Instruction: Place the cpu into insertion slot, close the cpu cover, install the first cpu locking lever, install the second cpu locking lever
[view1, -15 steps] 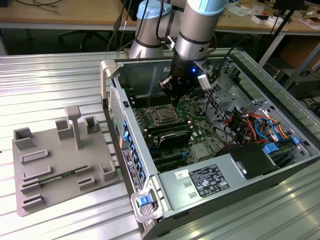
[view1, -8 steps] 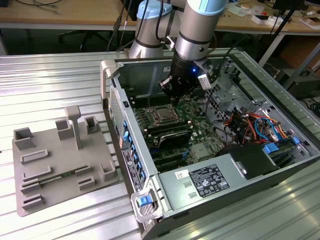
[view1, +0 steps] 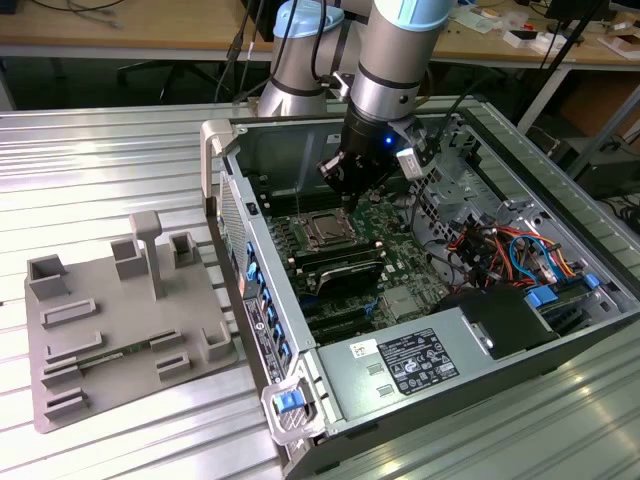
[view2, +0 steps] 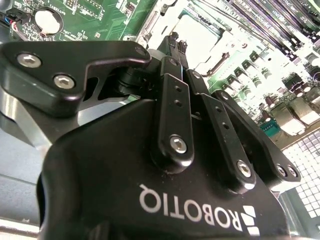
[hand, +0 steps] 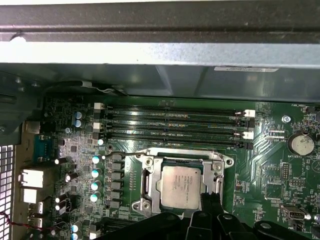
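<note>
A flat grey plastic fixture plate (view1: 110, 340) carrying blocky uprights is lying well apart from the jaws, toward the exterior view's left. The black gripper (view1: 343, 190) is hanging inside the open metal computer case (view1: 290, 150), its jaws pressing together on nothing. Just beside their tips, one square cpu (hand: 181, 185) of matte silvery metal is sitting in the insertion slot (hand: 145, 204). One thin silver cpu cover (hand: 150, 182) is lying flat, framing it. Beyond the tips, four long black memory slots (hand: 175, 125) are running parallel. Farther off, one round coin battery (hand: 302, 144) is gleaming.
</note>
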